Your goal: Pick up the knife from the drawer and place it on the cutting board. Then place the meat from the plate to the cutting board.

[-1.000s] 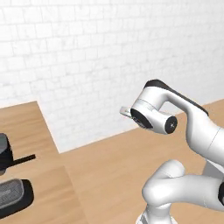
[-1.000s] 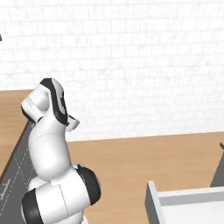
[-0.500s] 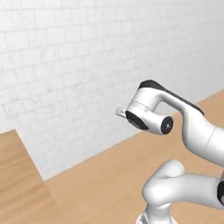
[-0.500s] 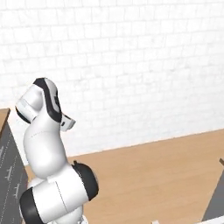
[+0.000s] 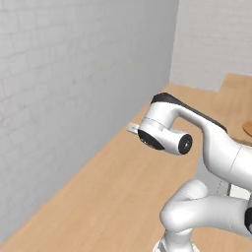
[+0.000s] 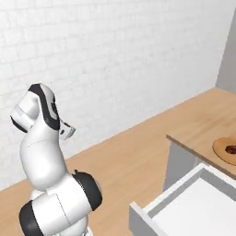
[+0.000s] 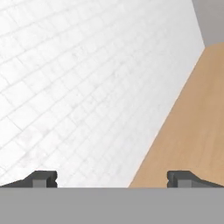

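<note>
Beside the open drawer (image 6: 184,203), the gripper (image 7: 112,179) is facing the brick wall (image 7: 87,87), jaws spread wide and empty; what is probably the meat (image 6: 231,149) is lying on the plate (image 6: 221,148).

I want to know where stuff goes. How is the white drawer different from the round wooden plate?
The drawer is white, boxy and pulled open below the counter; the plate is light brown, round and flat, lying on the counter. The part of the drawer in view looks bare, while the plate holds a small dark-red piece.
</note>
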Controlling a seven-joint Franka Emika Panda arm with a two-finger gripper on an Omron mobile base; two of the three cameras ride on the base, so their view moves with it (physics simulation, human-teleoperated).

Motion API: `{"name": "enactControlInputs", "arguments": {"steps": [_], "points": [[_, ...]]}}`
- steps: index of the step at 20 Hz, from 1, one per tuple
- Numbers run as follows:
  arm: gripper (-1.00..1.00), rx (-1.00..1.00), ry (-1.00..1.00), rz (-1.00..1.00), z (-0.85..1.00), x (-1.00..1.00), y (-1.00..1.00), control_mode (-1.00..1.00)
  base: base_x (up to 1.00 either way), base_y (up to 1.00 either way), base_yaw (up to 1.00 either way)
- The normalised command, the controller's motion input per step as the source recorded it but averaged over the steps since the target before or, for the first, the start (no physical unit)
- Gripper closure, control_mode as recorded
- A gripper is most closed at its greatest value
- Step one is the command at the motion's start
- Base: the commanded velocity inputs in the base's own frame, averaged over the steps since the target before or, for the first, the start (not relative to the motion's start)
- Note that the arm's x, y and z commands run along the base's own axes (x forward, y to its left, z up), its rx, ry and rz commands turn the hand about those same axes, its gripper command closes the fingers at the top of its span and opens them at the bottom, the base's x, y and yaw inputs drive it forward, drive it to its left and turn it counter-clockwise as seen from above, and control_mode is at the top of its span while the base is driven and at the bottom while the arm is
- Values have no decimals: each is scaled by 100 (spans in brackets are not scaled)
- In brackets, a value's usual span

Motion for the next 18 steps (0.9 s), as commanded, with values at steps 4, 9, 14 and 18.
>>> {"name": "enactControlInputs", "arguments": {"steps": [4,9,14,18], "points": [[-100,0,0,0,0,0,0,100,63,40,-64],[-100,0,0,0,0,0,0,100,87,50,-55],[-100,0,0,0,0,0,0,100,83,51,-55],[-100,0,0,0,0,0,0,100,43,27,-64]]}}
